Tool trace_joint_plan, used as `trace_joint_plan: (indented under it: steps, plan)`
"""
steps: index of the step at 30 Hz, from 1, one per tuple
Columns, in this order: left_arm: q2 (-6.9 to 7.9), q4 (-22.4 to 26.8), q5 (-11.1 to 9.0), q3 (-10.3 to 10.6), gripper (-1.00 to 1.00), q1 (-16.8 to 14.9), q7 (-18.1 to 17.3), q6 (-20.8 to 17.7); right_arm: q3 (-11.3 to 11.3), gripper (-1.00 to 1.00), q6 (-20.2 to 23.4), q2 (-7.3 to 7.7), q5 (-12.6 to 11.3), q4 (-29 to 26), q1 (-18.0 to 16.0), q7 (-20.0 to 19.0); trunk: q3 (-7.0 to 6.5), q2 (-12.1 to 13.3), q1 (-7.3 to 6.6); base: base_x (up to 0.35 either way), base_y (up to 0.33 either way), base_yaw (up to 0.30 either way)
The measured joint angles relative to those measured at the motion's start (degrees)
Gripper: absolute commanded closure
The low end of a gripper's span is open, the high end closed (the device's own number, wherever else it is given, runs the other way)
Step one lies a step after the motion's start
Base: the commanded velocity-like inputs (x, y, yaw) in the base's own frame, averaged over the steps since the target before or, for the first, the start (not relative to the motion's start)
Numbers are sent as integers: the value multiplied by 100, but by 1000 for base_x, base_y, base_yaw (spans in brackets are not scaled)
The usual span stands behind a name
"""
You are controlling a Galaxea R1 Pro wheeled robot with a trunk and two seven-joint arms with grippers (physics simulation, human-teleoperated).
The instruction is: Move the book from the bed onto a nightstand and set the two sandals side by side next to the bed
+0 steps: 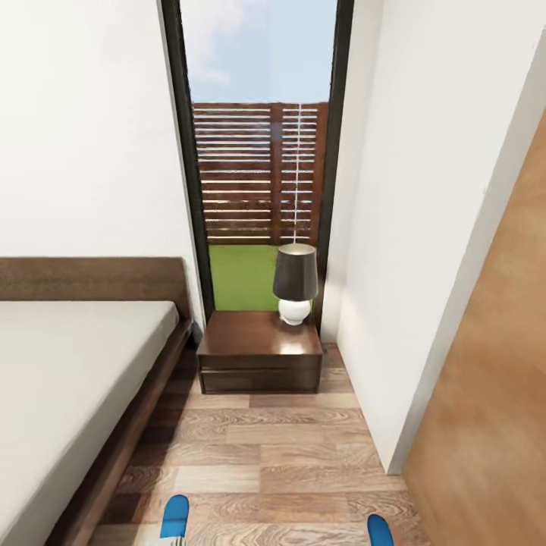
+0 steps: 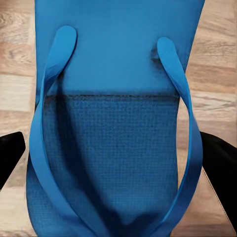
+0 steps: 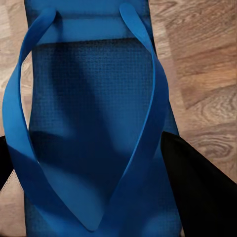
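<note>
Blue sandal [image 2: 113, 123] between left tool [image 2: 118, 158] fingers, above plank floor [image 2: 217, 74]

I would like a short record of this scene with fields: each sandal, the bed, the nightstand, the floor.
left sandal: blue, between the left gripper's black fingers
right sandal: blue, beside a black finger of the right gripper
bed: pale mattress, dark frame, at left
nightstand: dark brown, under the window, carrying a lamp
floor: wood planks

Grey-shaded lamp [image 1: 295, 282], white base; wooden door panel [image 1: 493, 409] right.
</note>
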State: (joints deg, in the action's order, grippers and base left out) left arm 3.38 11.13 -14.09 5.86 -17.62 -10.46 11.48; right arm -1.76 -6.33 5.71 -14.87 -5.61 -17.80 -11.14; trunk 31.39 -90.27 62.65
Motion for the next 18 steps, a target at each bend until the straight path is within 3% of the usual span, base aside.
trace_joint_plan:
  steps: [18]
  plan:
    - [0, 0, 0, 0, 100, 0, 0, 0, 0, 100, -1, 0, 0, 0, 0, -1, 0, 0, 0, 326, -93, 1]
